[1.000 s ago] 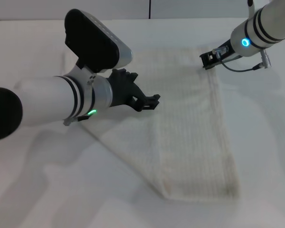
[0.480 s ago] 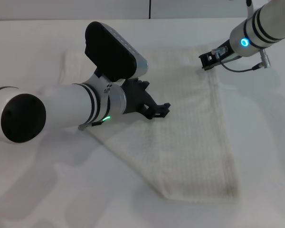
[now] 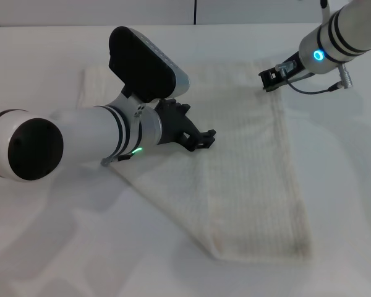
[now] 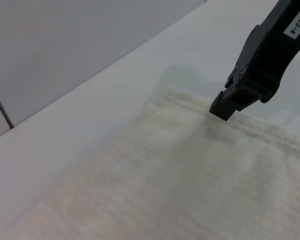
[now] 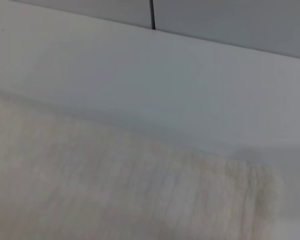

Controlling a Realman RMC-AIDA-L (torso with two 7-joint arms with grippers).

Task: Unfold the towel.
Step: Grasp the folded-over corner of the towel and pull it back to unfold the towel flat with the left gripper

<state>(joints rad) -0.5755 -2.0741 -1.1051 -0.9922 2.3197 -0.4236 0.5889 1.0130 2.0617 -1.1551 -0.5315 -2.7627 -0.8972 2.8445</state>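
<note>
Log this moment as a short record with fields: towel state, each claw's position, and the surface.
towel: cream, lying on the table, partly folded, with a doubled layer on the robot's left
left claw: above the towel's middle, near the fold edge
right claw: at the towel's far right corner
table: white, bare around the towel

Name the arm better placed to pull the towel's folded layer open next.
Left, probably: the left claw hovers over the middle of the towel, by the fold's edge. The right claw sits at the far corner.

A plain test bench, likely a lab: bare white tabletop point(image 3: 43, 247), grey panelled wall point(image 3: 111, 11) at 12 o'clock.
</note>
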